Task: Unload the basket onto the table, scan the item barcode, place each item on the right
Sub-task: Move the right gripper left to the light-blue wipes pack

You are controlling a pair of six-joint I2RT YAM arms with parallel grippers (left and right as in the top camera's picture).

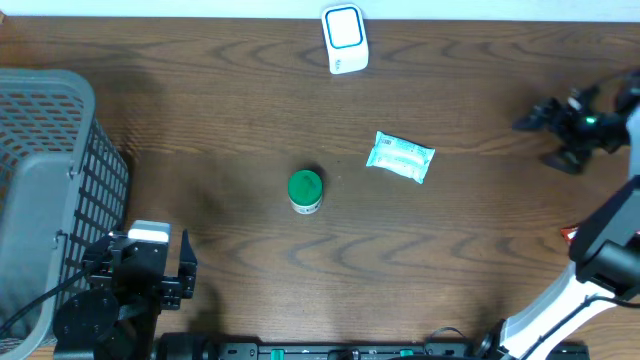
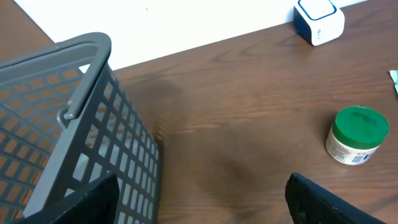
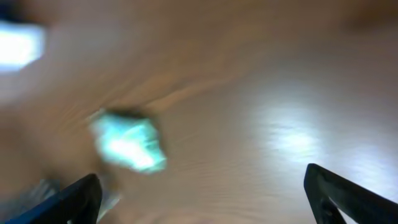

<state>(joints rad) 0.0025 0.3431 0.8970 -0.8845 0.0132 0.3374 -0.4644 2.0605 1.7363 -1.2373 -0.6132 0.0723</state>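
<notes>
Grey mesh basket point(image 1: 40, 150), lidded green jar point(image 1: 305, 190) upright; left claw point(image 2: 208, 202), right claw point(image 3: 208, 196) — both released

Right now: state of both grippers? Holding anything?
Left gripper: open, holding nothing.
Right gripper: open, nothing between its fingers, though its wrist view is blurred.

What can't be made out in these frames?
Right wrist view: motion blur smears the packet; no print is readable.
Overhead: any barcode on the packet or the jar is too small to read.
Left wrist view: the packet is almost wholly cut off by the right edge; the basket runs off the left edge.
</notes>
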